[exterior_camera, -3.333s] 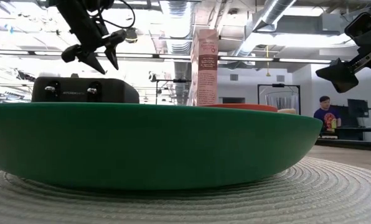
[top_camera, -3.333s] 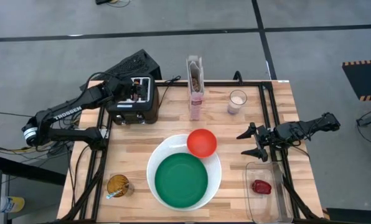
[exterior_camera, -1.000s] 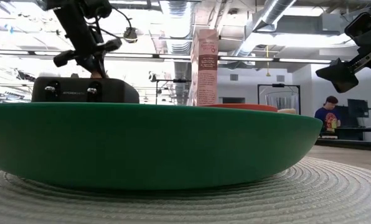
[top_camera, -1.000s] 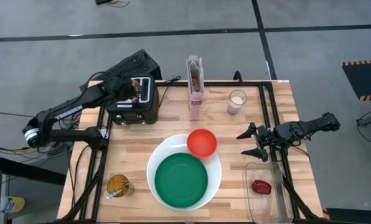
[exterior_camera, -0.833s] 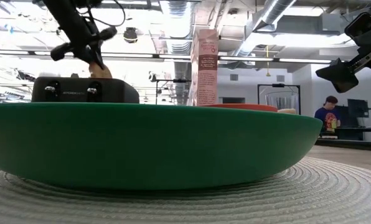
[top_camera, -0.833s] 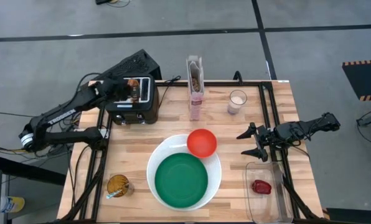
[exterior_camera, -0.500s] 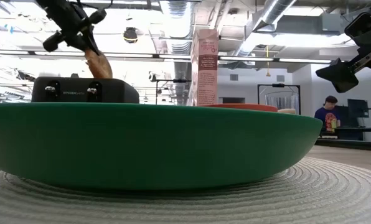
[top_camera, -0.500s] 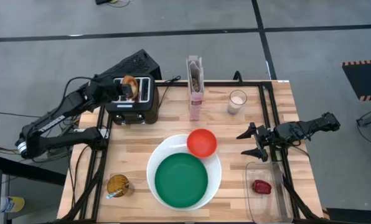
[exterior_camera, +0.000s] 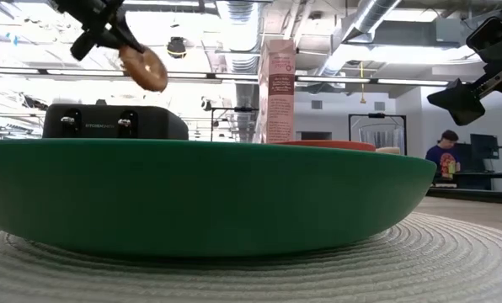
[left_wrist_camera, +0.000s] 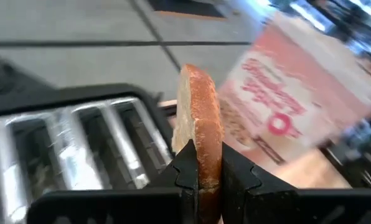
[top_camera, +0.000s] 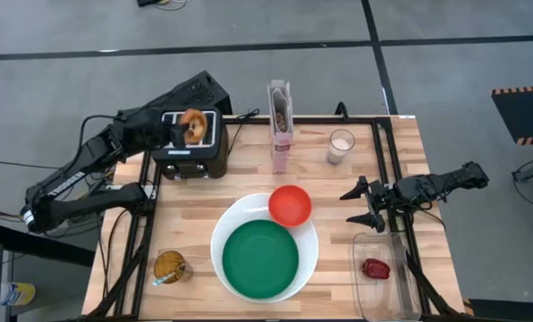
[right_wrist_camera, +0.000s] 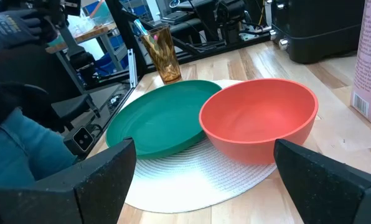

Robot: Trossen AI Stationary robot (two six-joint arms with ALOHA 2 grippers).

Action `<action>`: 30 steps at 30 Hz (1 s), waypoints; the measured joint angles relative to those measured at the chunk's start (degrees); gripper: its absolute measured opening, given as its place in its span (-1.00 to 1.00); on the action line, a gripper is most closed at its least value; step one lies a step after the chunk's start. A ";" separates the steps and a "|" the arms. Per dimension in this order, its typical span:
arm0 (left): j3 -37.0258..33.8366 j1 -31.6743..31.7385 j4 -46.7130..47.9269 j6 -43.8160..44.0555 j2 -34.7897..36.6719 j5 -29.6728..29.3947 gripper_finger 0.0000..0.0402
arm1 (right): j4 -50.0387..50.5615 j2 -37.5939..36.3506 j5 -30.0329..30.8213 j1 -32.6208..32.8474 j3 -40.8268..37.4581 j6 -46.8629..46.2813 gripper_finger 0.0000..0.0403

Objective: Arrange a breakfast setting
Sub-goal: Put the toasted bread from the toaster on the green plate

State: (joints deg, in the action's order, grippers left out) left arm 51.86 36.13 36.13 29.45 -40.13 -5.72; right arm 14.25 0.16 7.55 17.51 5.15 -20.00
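Note:
My left gripper [top_camera: 175, 131] is shut on a toasted bagel half [top_camera: 192, 123] and holds it in the air above the black toaster [top_camera: 191, 150] at the table's far left. The green plate [top_camera: 260, 259] lies on the large white round placemat [top_camera: 222, 228], which looks woven. The red bowl [top_camera: 290, 205] rests on that placemat's far edge. The pink cereal box [top_camera: 281, 125] stands upright at the far middle. My right gripper [top_camera: 363, 204] hovers open at the right, with nothing between its fingers. My left gripper pinches the bagel half at its rim [left_wrist_camera: 205, 167], one finger [left_wrist_camera: 187, 169] on each flat face. The fingers slant down from the upper left in the low view. The bagel [exterior_camera: 143, 67] hangs tilted below them, lifted clear of the toaster [exterior_camera: 112, 122].
A glass of milk [top_camera: 341, 146] stands at the far right. An amber glass [top_camera: 170, 266] with a spoon in it stands at the near left. A clear tray [top_camera: 383, 286] at the near right holds a small dark red item [top_camera: 376, 268]. A person [exterior_camera: 443, 156] shows beyond the table.
My left gripper, shut on the bagel half, has risen from the toaster's slot and drawn back a little toward the table's left edge. The bagel has come up out of the slot, hangs clear above the toaster and has tipped from upright to tilted.

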 joint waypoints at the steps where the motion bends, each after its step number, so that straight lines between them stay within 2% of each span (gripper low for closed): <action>1: 0.00 -0.40 -0.48 -1.36 0.06 1.03 -0.91 | -0.01 0.00 0.00 0.01 0.02 -0.01 0.98; 10: 0.02 -4.85 -2.72 -12.72 0.10 10.19 -0.91 | 0.00 -0.01 0.00 0.00 0.01 0.01 0.98; 16: 0.04 -10.48 -2.65 -20.57 0.06 14.61 -0.91 | 0.01 -0.01 0.00 0.01 0.02 -0.01 0.98; 24: 0.04 -20.26 -2.48 -28.06 0.04 14.00 -0.91 | 0.01 -0.01 0.00 0.01 0.00 -0.01 0.98; 30: 0.09 -28.53 -2.46 -30.74 -0.45 9.99 -0.91 | 0.00 0.00 0.00 0.00 0.00 -0.01 0.98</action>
State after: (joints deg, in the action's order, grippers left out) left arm 51.94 7.61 33.67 -1.29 -40.58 4.28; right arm 14.26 0.16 7.55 17.51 5.15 -20.01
